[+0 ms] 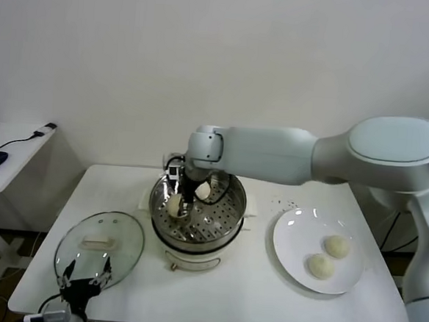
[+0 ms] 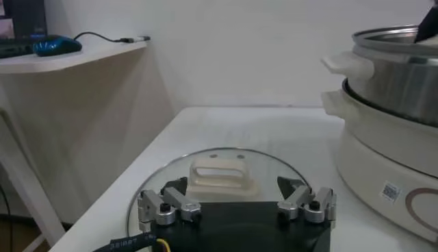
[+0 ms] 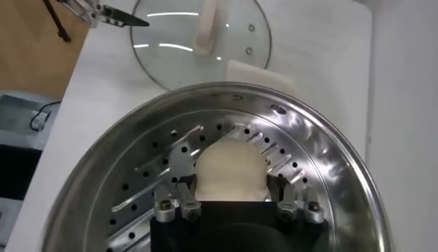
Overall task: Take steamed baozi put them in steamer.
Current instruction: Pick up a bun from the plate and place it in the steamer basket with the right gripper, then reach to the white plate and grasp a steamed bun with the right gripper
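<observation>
Low in the frame's left corner, the left pincer (image 1: 80,288) waits released over the glass lid (image 1: 99,246). At centre, the right pincer (image 3: 233,198) brackets a baozi (image 3: 230,171) on the steamer (image 3: 328,171) tray, grip uncertain; lifting early could drag it.

Right arm: stretched across from the right, wrist bent downward at centre.
Right gripper (image 1: 180,203): pointing down — fingers (image 3: 179,200) flank a bun (image 3: 230,171) closely; grip itself unclear.
Left arm: low at the near left edge.
Left gripper (image 1: 82,279): fingers spread wide — holding nothing.
</observation>
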Controlling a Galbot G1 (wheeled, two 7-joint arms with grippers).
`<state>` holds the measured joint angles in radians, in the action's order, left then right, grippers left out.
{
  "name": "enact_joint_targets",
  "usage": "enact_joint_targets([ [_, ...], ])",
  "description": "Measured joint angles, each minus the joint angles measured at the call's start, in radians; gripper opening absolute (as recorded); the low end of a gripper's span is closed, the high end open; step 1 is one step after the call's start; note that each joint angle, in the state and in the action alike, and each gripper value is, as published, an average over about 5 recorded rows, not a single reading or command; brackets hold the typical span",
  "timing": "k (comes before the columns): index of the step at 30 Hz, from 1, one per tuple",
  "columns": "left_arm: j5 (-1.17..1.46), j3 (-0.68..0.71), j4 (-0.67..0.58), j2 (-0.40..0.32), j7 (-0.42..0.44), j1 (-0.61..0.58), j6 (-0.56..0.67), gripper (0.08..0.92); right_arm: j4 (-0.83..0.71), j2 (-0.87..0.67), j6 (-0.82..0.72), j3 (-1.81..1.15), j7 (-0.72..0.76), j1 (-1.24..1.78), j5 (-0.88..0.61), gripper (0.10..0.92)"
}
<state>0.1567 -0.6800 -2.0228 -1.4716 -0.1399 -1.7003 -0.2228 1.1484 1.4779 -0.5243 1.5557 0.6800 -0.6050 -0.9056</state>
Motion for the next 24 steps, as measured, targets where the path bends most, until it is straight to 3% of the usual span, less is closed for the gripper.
enact_joint_targets([
  [5, 0.000, 0.002, -0.001, 0.000, -0.001, 0.004, -0.002, 0.823, -0.012, 0.004, 0.005, -0.012, -0.004, 0.018, 0.013, 0.809],
  [14, -0.002, 0.002, -0.015, 0.001, -0.001, 0.002, -0.010, 0.823, 0.012, -0.051, 0.091, -0.010, 0.082, -0.062, 0.009, 0.823],
  [24, -0.008, 0.001, -0.024, -0.002, -0.002, -0.008, -0.007, 0.823, 0.154, -0.329, 0.232, 0.117, 0.266, -0.284, 0.037, 0.823],
])
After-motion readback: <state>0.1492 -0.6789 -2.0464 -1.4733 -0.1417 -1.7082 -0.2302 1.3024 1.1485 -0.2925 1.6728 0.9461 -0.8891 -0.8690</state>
